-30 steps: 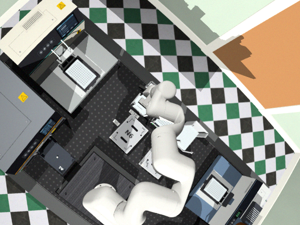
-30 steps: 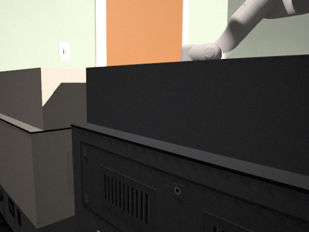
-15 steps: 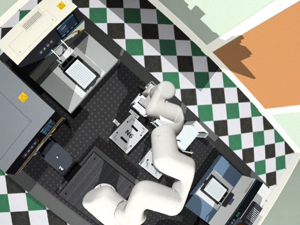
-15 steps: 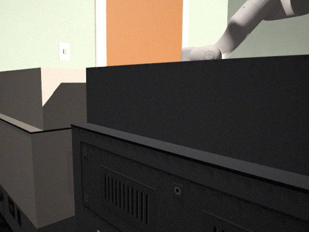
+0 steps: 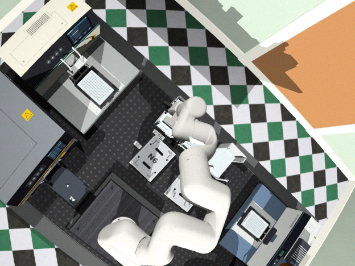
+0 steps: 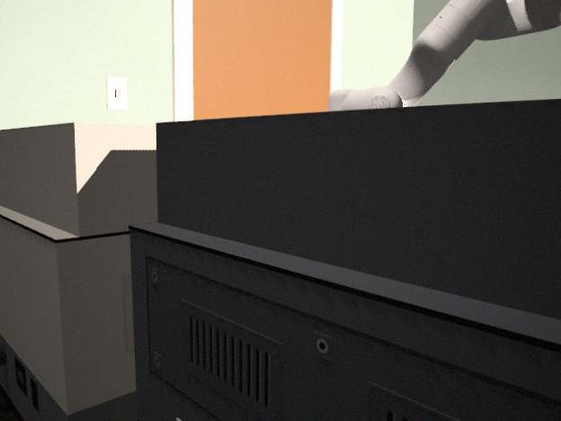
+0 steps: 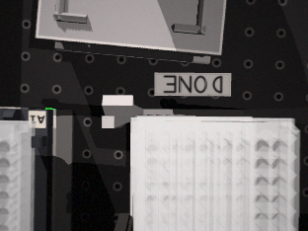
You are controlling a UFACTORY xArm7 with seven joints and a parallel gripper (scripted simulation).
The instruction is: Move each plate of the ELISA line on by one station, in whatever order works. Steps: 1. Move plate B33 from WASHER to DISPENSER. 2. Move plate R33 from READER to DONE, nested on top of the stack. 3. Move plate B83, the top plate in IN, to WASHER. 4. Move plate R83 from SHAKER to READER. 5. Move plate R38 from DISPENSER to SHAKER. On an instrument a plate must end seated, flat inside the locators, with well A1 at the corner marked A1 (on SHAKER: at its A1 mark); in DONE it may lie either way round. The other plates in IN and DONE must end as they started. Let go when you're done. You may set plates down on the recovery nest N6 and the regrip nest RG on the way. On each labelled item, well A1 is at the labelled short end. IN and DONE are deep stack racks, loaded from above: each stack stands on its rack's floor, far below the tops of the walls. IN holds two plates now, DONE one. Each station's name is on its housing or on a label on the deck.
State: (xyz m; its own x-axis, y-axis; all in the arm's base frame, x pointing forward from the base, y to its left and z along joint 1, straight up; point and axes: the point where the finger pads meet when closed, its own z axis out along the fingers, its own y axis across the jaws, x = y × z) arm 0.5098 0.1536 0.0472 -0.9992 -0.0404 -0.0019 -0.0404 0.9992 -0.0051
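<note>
My gripper is shut on a white well plate, which fills the lower right of the wrist view; I cannot read its label and the fingers are hidden. It hangs just below the DONE label on the deck. In the top view the arm's wrist covers the gripper and most of the plate. A second plate sits at the left edge of the wrist view, beside an A1 tag. One plate sits in the cream instrument and another plate in the blue one. The dark nest at the grey instrument is bare.
The recovery nest N6 lies left of the wrist. A white open rack stands right of the arm, and a small nest lies under the forearm. In the exterior view a dark housing hides the deck; only the arm shows above it.
</note>
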